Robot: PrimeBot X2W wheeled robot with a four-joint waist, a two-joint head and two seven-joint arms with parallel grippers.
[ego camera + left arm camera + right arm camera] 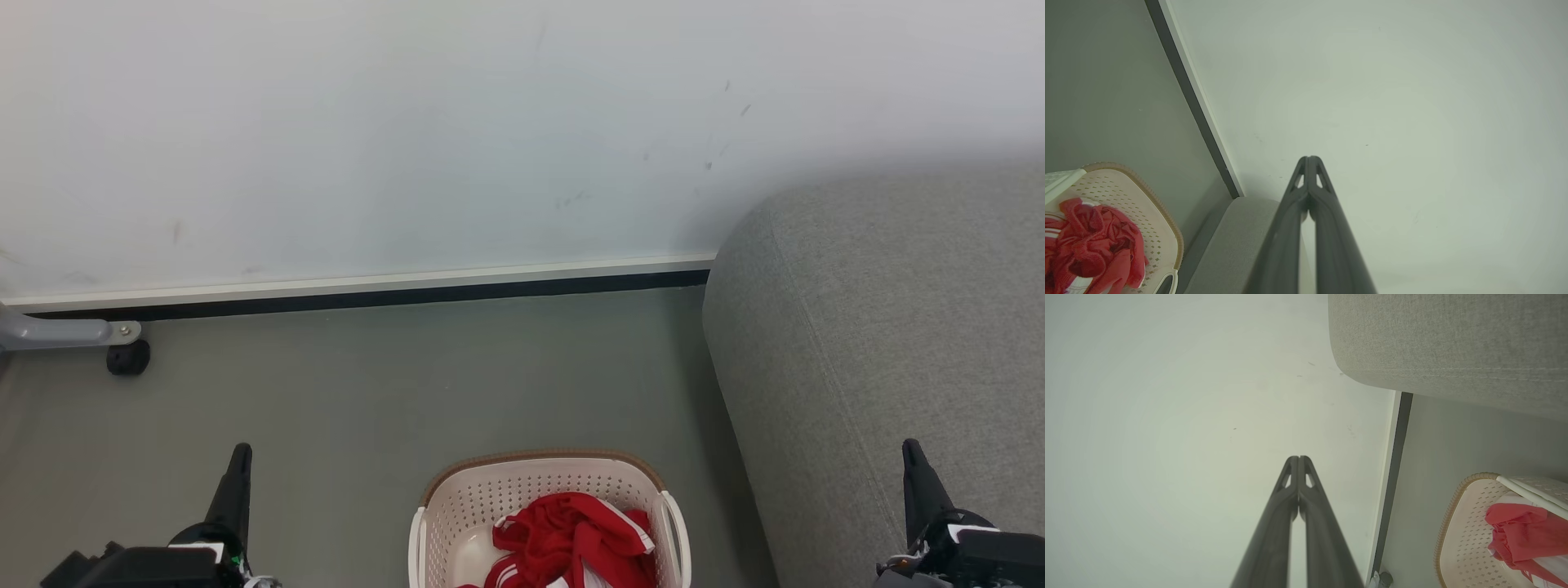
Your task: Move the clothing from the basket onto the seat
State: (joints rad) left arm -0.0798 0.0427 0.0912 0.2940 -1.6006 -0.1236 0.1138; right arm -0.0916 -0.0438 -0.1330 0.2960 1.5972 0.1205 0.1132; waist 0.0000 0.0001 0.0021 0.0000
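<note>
The cream basket with a brown rim stands on the floor at the bottom centre, and red clothing with white stripes lies crumpled inside it. The grey seat fills the right side, just right of the basket. My left gripper is at the lower left, shut and empty, well left of the basket. My right gripper is at the lower right over the seat, shut and empty. In the left wrist view my left gripper points at the wall, with the basket and clothing beside it. The right wrist view shows my right gripper, the basket, clothing and seat.
A white wall with a dark baseboard runs behind the basket. A grey frame leg on a black caster stands at the far left by the wall. Grey floor lies between the wall and the basket.
</note>
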